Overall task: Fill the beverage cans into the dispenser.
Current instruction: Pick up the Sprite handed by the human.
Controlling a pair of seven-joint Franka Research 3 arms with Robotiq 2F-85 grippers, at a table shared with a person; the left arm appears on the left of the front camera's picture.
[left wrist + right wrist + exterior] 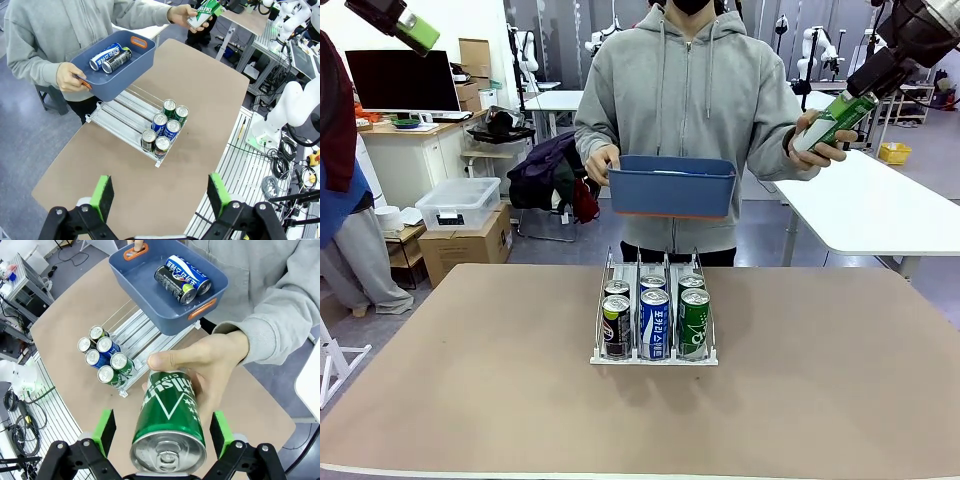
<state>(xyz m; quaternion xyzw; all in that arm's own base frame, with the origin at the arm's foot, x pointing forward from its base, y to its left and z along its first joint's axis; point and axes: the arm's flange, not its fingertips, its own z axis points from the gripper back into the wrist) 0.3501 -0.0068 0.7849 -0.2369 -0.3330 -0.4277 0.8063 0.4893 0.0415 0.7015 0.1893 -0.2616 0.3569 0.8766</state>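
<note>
The dispenser [655,355] stands mid-table with several cans [654,322] at its front end, black, blue and green. A person at the far side holds a green can [170,425] out between the fingers of my open right gripper [162,435]; the pads stand just clear of its sides. The same can [835,120] shows at my right gripper [868,92], high at the right. My left gripper [160,195] is open with nothing in it, high above the table's near left, looking down on the dispenser [125,120].
The person's other hand holds a blue bin [672,186] above the dispenser's far end. In it lie a blue can [189,274] and a black can [174,285]. A white table [880,210] stands behind at the right.
</note>
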